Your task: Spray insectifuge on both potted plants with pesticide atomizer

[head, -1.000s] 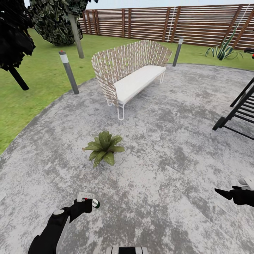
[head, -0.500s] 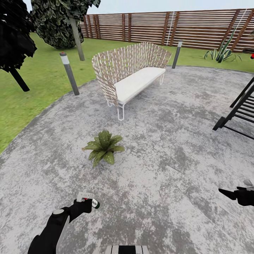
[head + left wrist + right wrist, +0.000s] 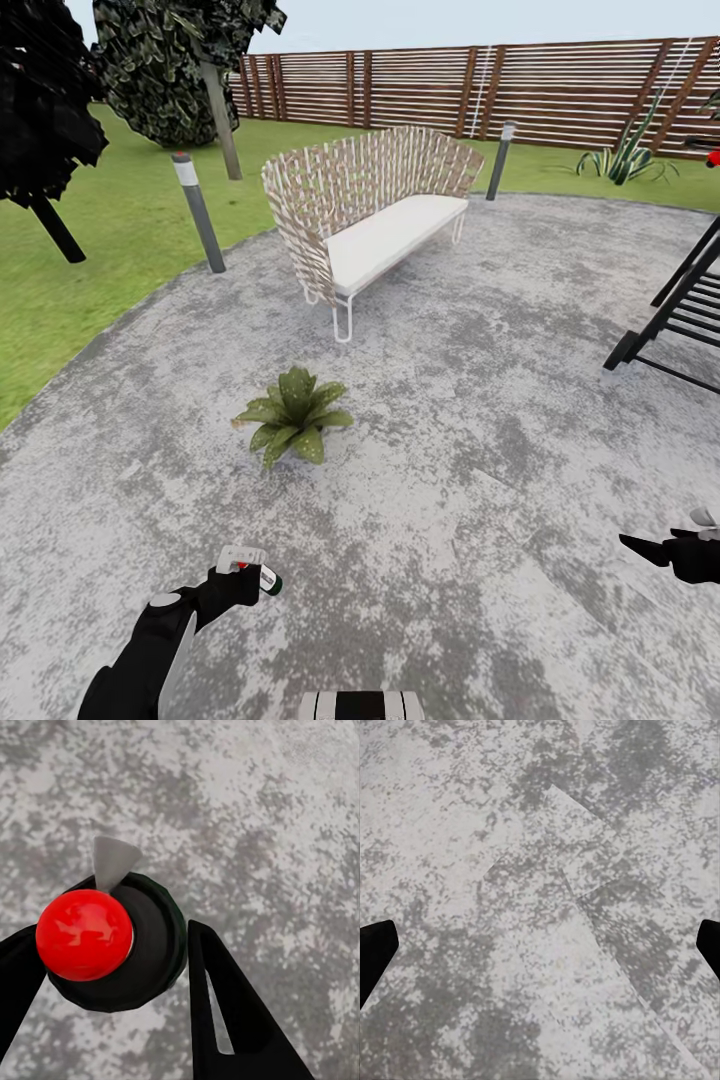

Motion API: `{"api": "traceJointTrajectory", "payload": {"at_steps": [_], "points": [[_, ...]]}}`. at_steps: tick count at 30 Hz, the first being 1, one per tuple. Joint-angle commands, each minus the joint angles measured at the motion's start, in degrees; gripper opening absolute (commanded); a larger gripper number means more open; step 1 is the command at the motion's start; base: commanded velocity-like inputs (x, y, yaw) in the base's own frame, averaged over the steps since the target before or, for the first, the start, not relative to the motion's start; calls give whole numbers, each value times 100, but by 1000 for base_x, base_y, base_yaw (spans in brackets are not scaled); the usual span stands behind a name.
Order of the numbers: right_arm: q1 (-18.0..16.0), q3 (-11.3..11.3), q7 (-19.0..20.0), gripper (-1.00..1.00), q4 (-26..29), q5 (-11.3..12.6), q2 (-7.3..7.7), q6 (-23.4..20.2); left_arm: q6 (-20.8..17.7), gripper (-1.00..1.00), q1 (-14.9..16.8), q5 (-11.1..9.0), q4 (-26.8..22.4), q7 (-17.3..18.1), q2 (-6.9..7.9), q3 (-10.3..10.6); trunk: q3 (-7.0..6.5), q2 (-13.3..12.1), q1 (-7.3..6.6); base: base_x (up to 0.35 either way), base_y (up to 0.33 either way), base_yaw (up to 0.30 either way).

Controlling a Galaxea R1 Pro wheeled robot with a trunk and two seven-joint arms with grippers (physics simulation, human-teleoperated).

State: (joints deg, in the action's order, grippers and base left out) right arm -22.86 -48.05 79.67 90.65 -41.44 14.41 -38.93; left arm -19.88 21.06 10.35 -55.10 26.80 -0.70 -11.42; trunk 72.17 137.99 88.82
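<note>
grey paving, atomizer in hand, one plant ahead

grey mottled paving [image 3: 480, 480] spreads across the head view, rough and speckled, edged by lawn [image 3: 120, 230] and a brown slatted fence [image 3: 520, 85]. the left tool [image 3: 243, 573] is clenched on the pesticide atomizer [image 3: 256, 568], low in the view; its white label and dark green body show past the black fingers. one potted plant [image 3: 293, 414], a low rosette of broad pointed leaves, sits on the paving between the tool and a woven chair [image 3: 370, 205] with a white cushion, well apart from the atomizer. the right tool [image 3: 640, 548] hangs at the right edge; from here i cannot tell its state. so the pick-up looks done; the spraying of this plant and of the second one seems left to do.

in the left wrist view the atomizer's round black top [image 3: 139, 945] sits between two black fingers [image 3: 225, 1012], capped by a glossy red ball [image 3: 84, 934], with a small grey cone-shaped nozzle [image 3: 112, 860] beside it. below is the same blotched grey paving.

in the right wrist view two black fingertips [image 3: 375, 952] stand at opposite edges, wide apart, nothing between them: released. the paving here shows faint straight seams between flat slabs.
</note>
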Motion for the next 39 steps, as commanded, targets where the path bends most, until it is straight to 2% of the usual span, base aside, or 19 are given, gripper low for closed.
{"api": "traceJointTrajectory", "payload": {"at_steps": [1,13,16,21,26,29,31,34,39], "points": [[-5,-4,49,100,6,-39,0,-53,-24,-100,4,49,-9,54,-5,-28,14,44,22,0,0,0],[-6,-3,49,100,6,-39,1,-39,-25,-100,4,48,-11,54,21,-88,125,525,285,0,0,0],[-3,7,49,100,6,-39,-4,-37,-26,-100,4,52,-10,52,29,-111,166,529,293,0,0,0],[-1,14,49,100,6,-39,-8,-28,-31,-100,4,54,-12,49,46,-126,123,529,293,0,0,0],[1,10,49,100,6,-39,-6,-27,-33,-100,2,55,-42,52,57,-283,79,529,293,0,0,0],[1,1,49,100,6,-39,-2,-27,-33,-100,-80,53,-233,53,60,-445,53,529,293,0,0,0],[1,3,49,100,6,-39,-6,-26,-34,-100,-324,50,-698,53,51,-521,36,529,293,0,0,0],[1,8,47,100,3,-39,-8,-21,-82,-100,-540,58,-1104,53,24,-547,10,529,293,-56,0,0],[0,14,42,100,-1,-39,-8,-19,-393,-100,-636,56,-1282,59,9,-548,-33,529,293,-219,0,0]]}}
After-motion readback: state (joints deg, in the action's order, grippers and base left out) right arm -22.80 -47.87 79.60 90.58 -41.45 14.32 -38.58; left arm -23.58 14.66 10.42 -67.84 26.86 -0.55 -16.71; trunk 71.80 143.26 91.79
